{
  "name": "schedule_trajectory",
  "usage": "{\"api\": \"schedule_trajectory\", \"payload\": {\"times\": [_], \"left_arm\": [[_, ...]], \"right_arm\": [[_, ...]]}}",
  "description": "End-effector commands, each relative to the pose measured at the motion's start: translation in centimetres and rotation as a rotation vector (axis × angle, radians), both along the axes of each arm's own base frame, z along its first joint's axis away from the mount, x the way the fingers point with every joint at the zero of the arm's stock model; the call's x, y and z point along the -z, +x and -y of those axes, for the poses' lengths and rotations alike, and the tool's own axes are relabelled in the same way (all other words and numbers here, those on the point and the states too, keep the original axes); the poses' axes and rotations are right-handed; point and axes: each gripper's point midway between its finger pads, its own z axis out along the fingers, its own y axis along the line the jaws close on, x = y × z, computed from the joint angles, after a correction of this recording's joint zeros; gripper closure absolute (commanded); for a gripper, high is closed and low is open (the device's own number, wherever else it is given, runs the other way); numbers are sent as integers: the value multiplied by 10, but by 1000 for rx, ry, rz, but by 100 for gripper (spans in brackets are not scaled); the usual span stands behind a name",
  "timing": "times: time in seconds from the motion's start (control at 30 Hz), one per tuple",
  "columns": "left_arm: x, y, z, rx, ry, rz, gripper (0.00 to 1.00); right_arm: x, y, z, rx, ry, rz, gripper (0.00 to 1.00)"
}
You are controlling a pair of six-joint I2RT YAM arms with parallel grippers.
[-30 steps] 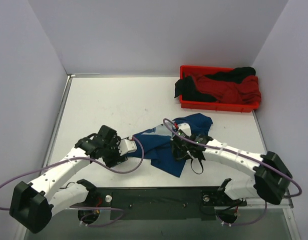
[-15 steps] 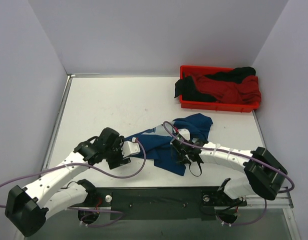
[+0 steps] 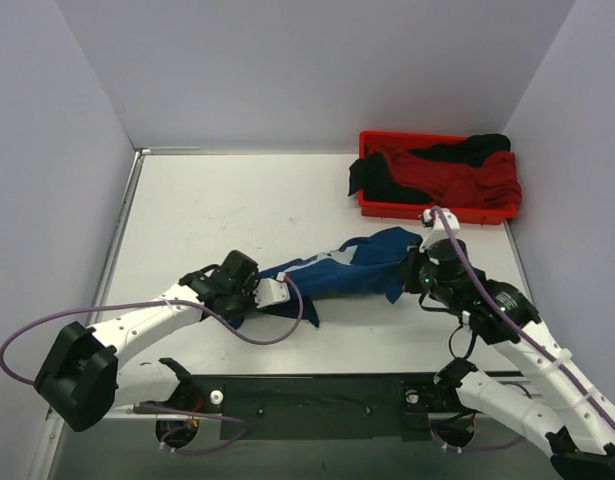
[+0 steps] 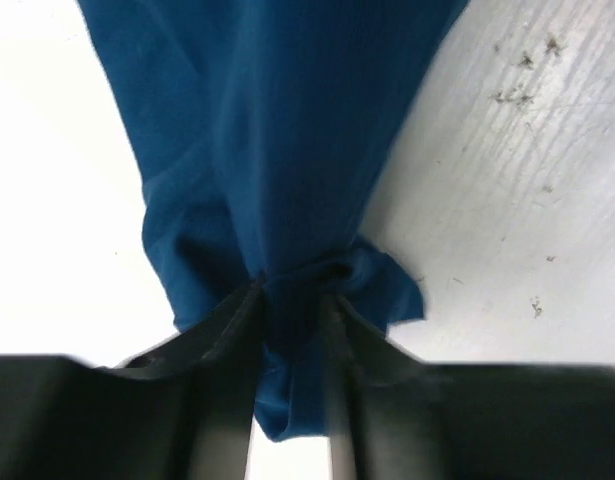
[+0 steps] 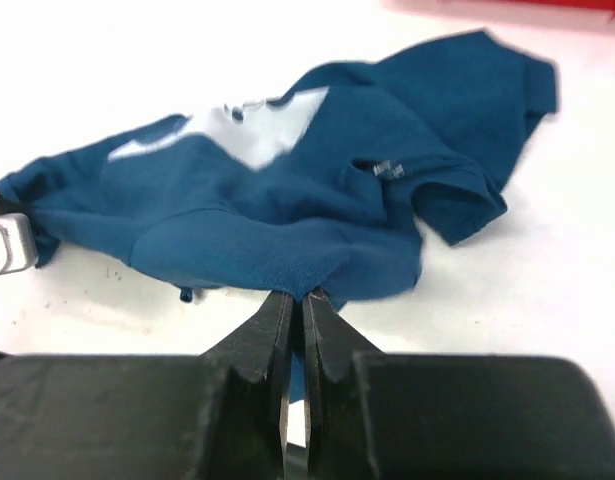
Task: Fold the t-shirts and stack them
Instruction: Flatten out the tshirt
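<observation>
The navy-blue t-shirt (image 3: 337, 275) lies stretched in a band across the near middle of the table. My left gripper (image 3: 269, 290) holds its left end. In the left wrist view the jaws (image 4: 292, 300) are shut on a bunched fold of the blue cloth (image 4: 287, 150). My right gripper (image 3: 405, 272) holds the right end. Its jaws (image 5: 297, 297) are pressed together on the edge of the shirt (image 5: 287, 220), which shows a pale patch. A red t-shirt (image 3: 457, 175) and a black t-shirt (image 3: 387, 182) lie crumpled in the tray.
The red plastic tray (image 3: 437, 213) stands at the back right by the right wall. Purple cables loop from both arms over the table's near part. Grey walls close in the left, back and right sides. A dark base plate runs along the near edge.
The right arm swung right and back, pulling the shirt's end with it. The left gripper shifted right and closed on the other end. The shirt went from a heap to a stretched band.
</observation>
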Motion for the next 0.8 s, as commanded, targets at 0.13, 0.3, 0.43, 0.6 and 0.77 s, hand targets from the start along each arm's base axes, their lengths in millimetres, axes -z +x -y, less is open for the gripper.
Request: {"api": "schedule_trajectory", "payload": {"times": [0.13, 0.3, 0.43, 0.6, 0.77], "left_arm": [[-40, 0, 4, 12, -128, 89, 100], [-92, 4, 5, -59, -285, 160, 100], [-174, 31, -18, -238, -428, 357, 100], [-356, 43, -88, -608, -524, 825, 100], [-474, -12, -132, -685, -662, 1062, 100]], "right_arm": [[-59, 4, 40, 57, -78, 137, 100], [-98, 18, 44, 69, -102, 211, 100], [-157, 26, 47, 76, -83, 326, 100], [-267, 4, 52, 41, 33, 565, 100], [-332, -32, 55, -44, 119, 729, 100]]}}
